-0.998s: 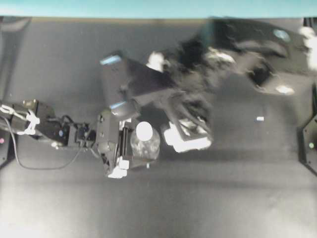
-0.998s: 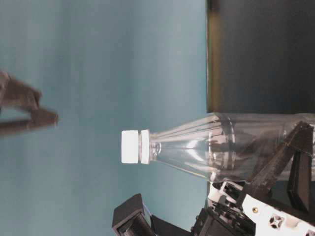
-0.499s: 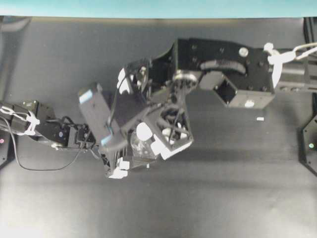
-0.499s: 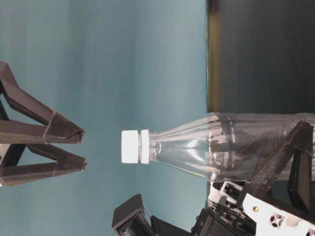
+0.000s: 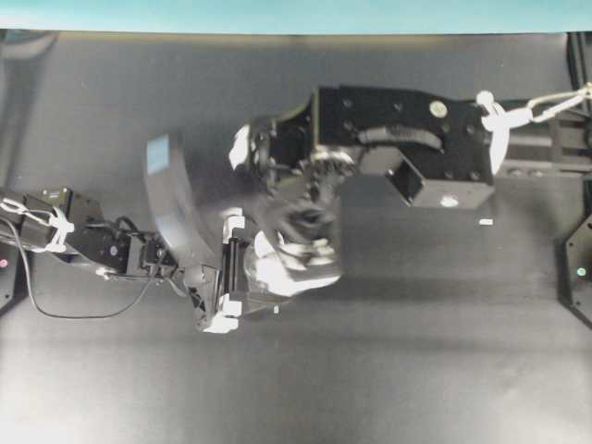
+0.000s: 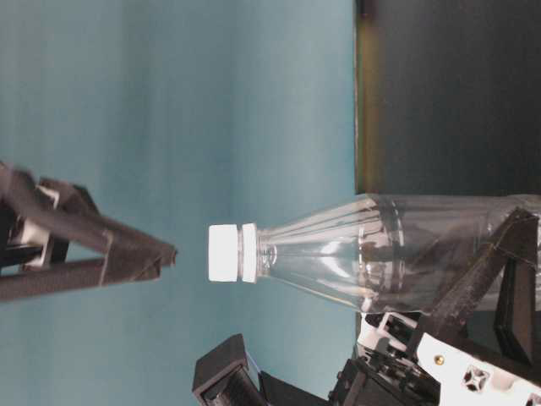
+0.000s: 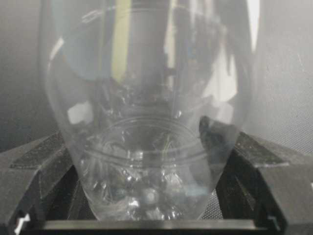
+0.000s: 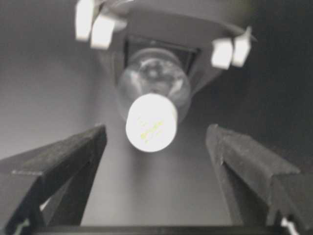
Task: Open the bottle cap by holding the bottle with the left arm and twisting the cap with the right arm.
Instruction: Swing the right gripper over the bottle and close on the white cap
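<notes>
- Overhead, the left arm (image 5: 83, 242) reaches in from the left edge of the dark table (image 5: 416, 370), and its gripper (image 5: 229, 277) sits around the base of the bottle (image 5: 268, 273), which stands near the middle. The right arm (image 5: 407, 148) stretches in from the right and bends down over the bottle; its gripper is blurred here and hides the cap. A tiny white tape mark (image 5: 486, 222) lies well to the right.
- At table level, where the picture is turned on its side, the bottle (image 6: 380, 254) is clear and the bottle cap (image 6: 228, 252) is still on its neck. The right gripper's dark fingers (image 6: 135, 249) end just short of the cap, not touching it. The left gripper's fingers (image 6: 473, 279) press the bottle's lower body.
- From the left wrist, both black fingers (image 7: 34, 166) are clenched against the rounded base of the bottle (image 7: 146, 122), one on each side.
- From the right wrist, the cap (image 8: 150, 122) sits between the two spread fingers (image 8: 63, 156), with clear gaps either side: the jaws are released and hold nothing.
</notes>
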### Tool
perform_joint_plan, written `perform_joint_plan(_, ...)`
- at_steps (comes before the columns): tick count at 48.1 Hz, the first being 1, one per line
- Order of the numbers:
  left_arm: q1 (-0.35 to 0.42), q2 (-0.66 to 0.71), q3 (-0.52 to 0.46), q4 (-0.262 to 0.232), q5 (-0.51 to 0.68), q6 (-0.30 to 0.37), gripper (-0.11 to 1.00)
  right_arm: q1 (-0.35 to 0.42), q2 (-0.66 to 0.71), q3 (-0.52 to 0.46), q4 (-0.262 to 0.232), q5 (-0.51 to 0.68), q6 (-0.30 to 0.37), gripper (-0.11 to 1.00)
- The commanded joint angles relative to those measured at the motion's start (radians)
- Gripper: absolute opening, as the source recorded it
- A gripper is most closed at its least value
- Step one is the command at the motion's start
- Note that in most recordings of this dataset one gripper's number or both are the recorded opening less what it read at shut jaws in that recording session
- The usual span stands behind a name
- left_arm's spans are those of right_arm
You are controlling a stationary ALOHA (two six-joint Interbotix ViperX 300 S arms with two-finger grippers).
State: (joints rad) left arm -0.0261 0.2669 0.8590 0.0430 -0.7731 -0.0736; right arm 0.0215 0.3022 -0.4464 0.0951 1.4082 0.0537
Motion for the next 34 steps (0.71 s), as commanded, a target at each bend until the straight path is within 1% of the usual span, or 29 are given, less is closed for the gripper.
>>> perform_joint_plan(1, 0.0, -0.005, -0.003, 0.003, -0.003, -0.002, 0.82, -0.014, 0.014, -0.051, 0.015, 0.063, 0.155, 0.79)
perform_joint_plan(5, 0.0, -0.005, -0.002, 0.002, -0.003, -0.003, 0.82, -0.006, 0.031, -0.086, 0.032, 0.109, 0.268, 0.79)
perform_joint_plan(10, -0.002, -0.005, -0.002, 0.002, -0.003, -0.003, 0.82, 0.008, 0.054, -0.123, 0.04, 0.114, 0.403, 0.78)
perform_joint_plan(14, -0.002, -0.005, 0.0, 0.002, -0.003, -0.003, 0.82, 0.014, 0.071, -0.137, 0.041, 0.114, 0.468, 0.78)
perform_joint_plan(24, -0.002, -0.005, 0.002, 0.002, -0.003, -0.003, 0.82, 0.035, 0.097, -0.132, 0.043, 0.121, 0.529, 0.78)
perform_joint_plan(34, -0.002, -0.006, 0.003, 0.002, -0.003, -0.003, 0.82, 0.023, 0.112, -0.127, 0.015, 0.123, 0.537, 0.78)
